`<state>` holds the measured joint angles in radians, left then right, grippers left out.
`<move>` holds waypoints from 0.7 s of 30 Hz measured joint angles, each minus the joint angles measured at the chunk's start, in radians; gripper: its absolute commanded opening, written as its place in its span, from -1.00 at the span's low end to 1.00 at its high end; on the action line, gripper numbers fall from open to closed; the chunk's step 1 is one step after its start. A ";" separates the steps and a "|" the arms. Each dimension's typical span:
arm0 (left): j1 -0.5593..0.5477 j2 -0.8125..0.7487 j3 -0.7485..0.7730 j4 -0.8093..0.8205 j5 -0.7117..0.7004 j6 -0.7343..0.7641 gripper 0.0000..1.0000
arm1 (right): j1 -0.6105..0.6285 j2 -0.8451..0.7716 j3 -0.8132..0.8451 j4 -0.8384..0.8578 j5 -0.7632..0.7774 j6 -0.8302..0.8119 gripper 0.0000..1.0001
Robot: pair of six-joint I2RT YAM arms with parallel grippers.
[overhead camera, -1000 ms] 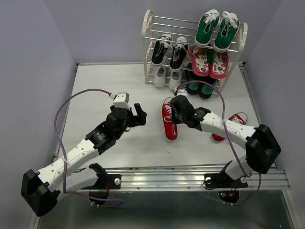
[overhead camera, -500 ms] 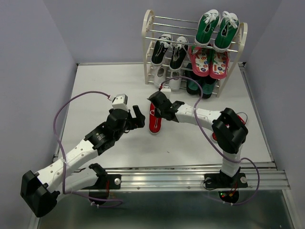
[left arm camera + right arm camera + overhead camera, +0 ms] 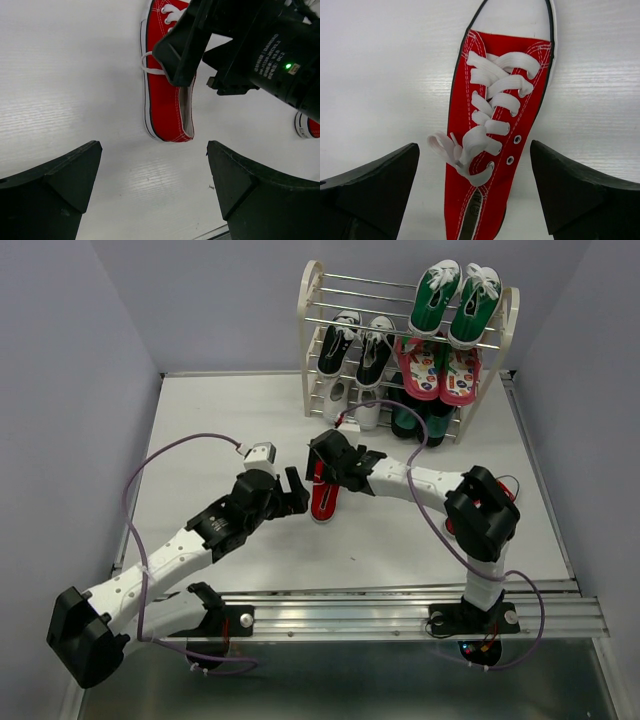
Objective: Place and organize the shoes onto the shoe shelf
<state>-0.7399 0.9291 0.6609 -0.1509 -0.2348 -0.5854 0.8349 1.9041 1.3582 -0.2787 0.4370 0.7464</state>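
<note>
One red shoe [image 3: 322,502] lies flat on the table, toe toward the shelf. My right gripper [image 3: 327,472] hangs open just above it, its fingers either side of the laces and off the canvas [image 3: 495,125]. The open left gripper [image 3: 297,494] stands just left of that shoe's heel [image 3: 167,105] and holds nothing. A second red shoe [image 3: 307,127] lies to the right, mostly hidden behind the right arm. The shoe shelf [image 3: 308,330] stands at the back, with the black pair [image 3: 356,345] on its middle left tier and the white pair [image 3: 350,400] below.
Green sneakers [image 3: 455,300] sit on the shelf's top right, with pink patterned slippers [image 3: 438,370] under them and a dark pair [image 3: 420,425] at the bottom right. Purple cables loop over both arms. A metal rail [image 3: 400,615] runs along the near table edge.
My right gripper carried the red shoe leftward, set it on the table and opened. The left gripper edged slightly down, staying open.
</note>
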 measured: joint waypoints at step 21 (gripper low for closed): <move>-0.071 0.465 0.158 0.129 0.103 0.123 0.93 | -0.253 -0.538 -0.377 -0.233 0.117 -0.015 1.00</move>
<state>-0.8108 1.3945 0.8192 -0.0223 -0.1322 -0.4622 0.5823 1.3659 0.9810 -0.5121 0.5545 0.7311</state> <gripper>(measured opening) 0.974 0.995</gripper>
